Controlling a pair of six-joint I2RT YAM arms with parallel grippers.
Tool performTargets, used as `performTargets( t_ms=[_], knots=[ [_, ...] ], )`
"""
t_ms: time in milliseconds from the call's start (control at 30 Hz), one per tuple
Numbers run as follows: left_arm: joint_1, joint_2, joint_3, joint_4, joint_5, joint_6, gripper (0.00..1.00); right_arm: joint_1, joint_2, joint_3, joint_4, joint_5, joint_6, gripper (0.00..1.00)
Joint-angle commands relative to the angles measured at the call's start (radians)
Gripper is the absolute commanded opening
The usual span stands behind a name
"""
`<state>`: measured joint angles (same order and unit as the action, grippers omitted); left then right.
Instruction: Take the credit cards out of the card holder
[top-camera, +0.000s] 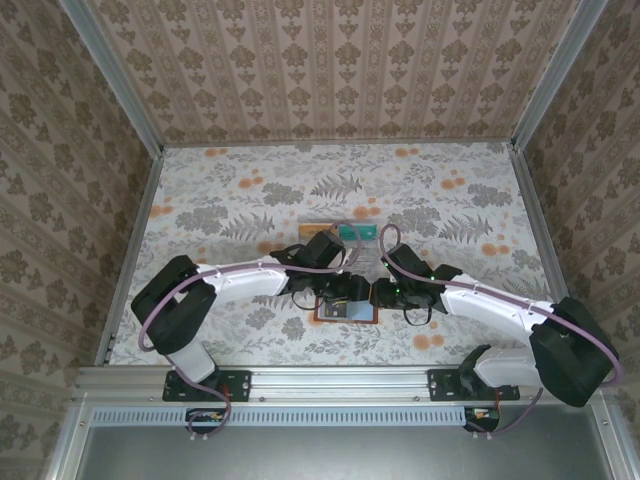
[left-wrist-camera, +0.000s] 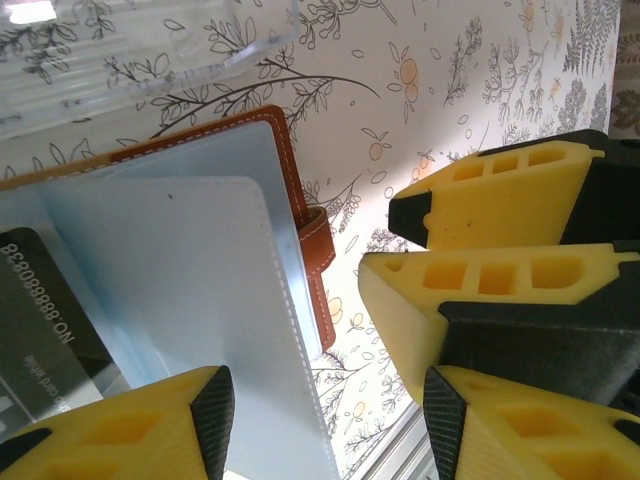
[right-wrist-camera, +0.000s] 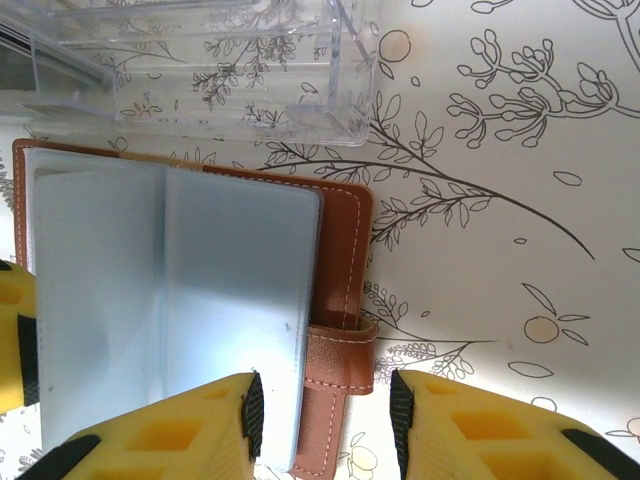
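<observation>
Lying open, the card holder (left-wrist-camera: 215, 290) has a black card (left-wrist-camera: 42, 325) pocketed.

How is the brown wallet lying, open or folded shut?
Open: the card holder lies spread, grey-blue pocket pages facing up, a black card in one pocket.

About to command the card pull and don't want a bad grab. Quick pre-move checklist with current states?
1. Wallet lying open, pockets exposed: ok.
2. Black card visible in a pocket: ok.
3. Left hand jaws apart above the pocket page: ok.
4. Left hand lined up on the black card: not ok, the card lies beside the gap, not in it.
5. Right hand open, astride the clasp strap; holding the wallet down: cannot tell.
6. Tray out of both hands' way: ok.
</observation>
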<state>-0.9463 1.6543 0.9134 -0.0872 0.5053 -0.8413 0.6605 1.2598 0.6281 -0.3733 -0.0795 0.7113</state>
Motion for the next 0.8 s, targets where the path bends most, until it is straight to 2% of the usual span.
performTargets(
  t_ms=[0, 600, 767],
  knots=[
    [0.015, -0.059, -0.045, 0.039, -0.020, -0.010, 0.55, -0.008, -0.031, -0.005, -0.024, -0.004, 0.013, 0.42],
    [-0.002, 0.130, 0.052, 0.082, 0.069, -0.017, 0.47, -0.044, -0.162, -0.043, -0.081, 0.003, 0.033, 0.43],
    [0.002, 0.089, 0.044, 0.045, 0.038, -0.002, 0.47, -0.046, -0.172, -0.050, -0.078, 0.000, 0.036, 0.43]
  ],
)
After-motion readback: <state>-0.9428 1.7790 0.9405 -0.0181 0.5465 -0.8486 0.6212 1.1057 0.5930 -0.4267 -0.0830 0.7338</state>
